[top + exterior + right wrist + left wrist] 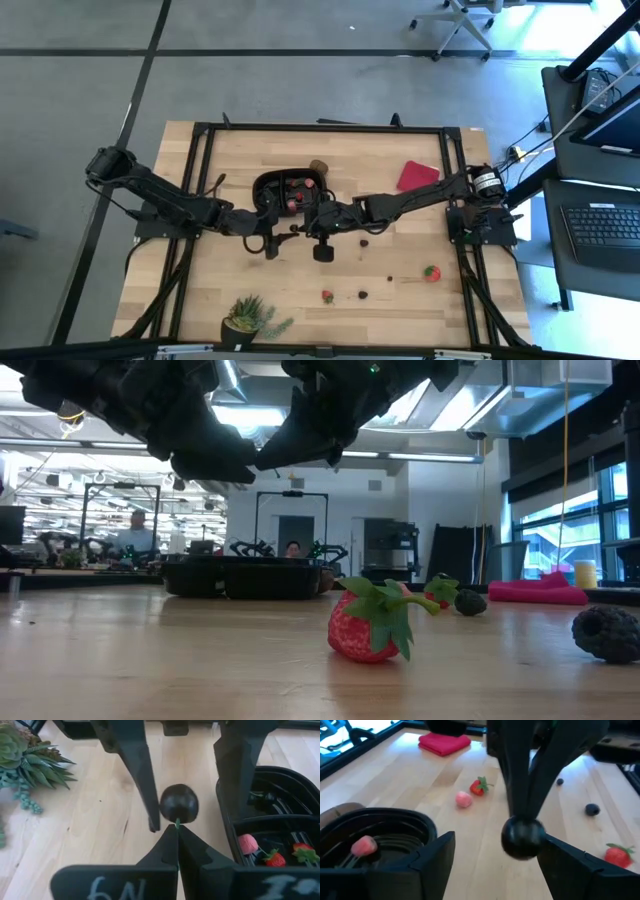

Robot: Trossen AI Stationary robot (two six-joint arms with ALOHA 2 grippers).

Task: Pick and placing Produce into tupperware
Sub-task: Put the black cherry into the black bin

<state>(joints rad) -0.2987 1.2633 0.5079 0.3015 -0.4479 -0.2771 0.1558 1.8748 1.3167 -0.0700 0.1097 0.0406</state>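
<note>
The produce in play was a dark round berry (179,803), pinched by its thin green stem between the closed tips of the right end effector (177,827), just off the tupperware (287,186) near the middle of the overhead frame. The left end effector (490,855) faced it from the left, fingers spread wide on either side of the berry and gripping nothing. The berry was round, with no long axis; its stem pointed back into the right tips. Other pieces, strawberries (431,271) among them, lay scattered on the surface (400,300) toward the lower right.
</note>
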